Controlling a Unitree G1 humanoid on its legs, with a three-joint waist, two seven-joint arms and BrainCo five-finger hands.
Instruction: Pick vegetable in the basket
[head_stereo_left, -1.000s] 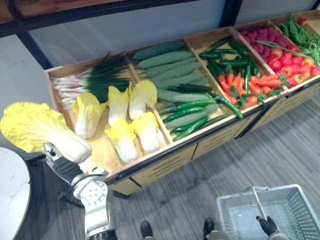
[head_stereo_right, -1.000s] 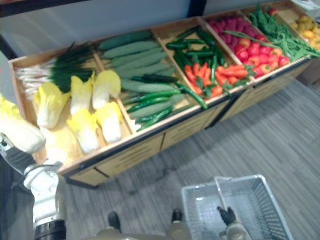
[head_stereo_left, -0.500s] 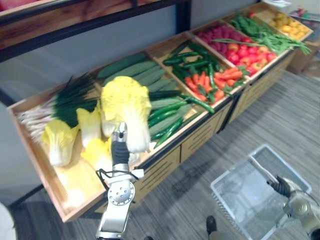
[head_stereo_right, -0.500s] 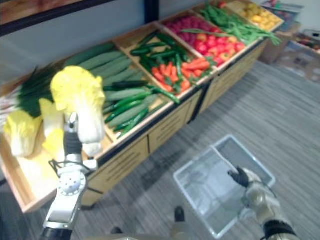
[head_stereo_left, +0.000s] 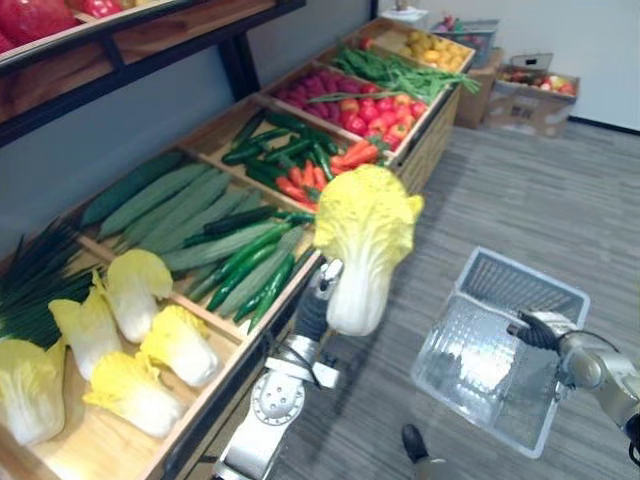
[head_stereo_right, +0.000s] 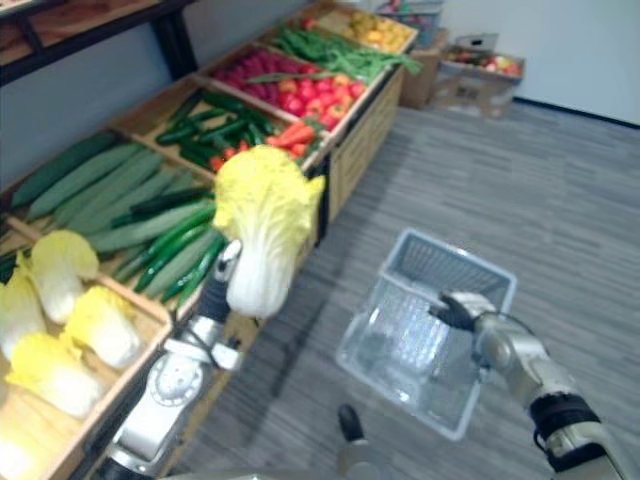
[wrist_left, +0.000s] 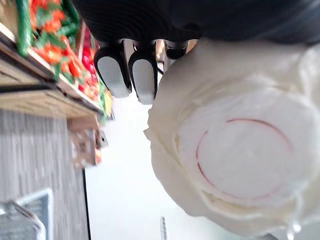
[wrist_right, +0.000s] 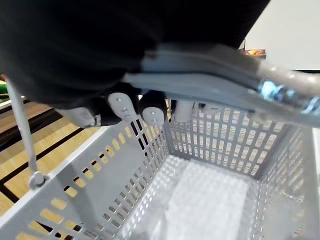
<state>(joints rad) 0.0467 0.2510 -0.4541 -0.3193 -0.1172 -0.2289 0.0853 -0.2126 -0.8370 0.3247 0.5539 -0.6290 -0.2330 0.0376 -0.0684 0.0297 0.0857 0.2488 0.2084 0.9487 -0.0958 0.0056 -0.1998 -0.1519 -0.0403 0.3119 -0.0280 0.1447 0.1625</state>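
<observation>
Left eye view takes in a long wooden stall tray (head_stereo_left: 225, 370) split into compartments by thin slats. At its left end lie flat dark green onions (head_stereo_left: 40, 285), then five loose cabbages (head_stereo_left: 135, 290) with smooth white stalks and crinkled yellow leaves. The next compartment holds long, bumpy, dull-green cucumbers (head_stereo_left: 170, 200), with slimmer glossy ones beside them. Further along are dark green and orange-red peppers (head_stereo_left: 310, 165), round red tomatoes (head_stereo_left: 370, 105) and thin green beans (head_stereo_left: 400, 70).

Just off the tray's front edge, the left hand (head_stereo_left: 315, 305) is closed round the lower stalk of a large napa cabbage (head_stereo_left: 362, 250). It is held upright in the air over the grey wood-grain floor (head_stereo_left: 500, 190), ruffled yellow top up, between the stall and the basket and touching neither. In the left wrist view its cut base (wrist_left: 240, 160) is a pale round disc marked with a thin red ring, and pale-tipped fingers (wrist_left: 142, 80) lie against its side.

To the right hangs a pale grey plastic basket (head_stereo_left: 523, 287), rectangular, with slotted walls and nothing inside. The right hand (head_stereo_left: 537, 330) is curled round its handle (wrist_right: 210, 82), a smooth grey bar seen crossing the right wrist view.
</observation>
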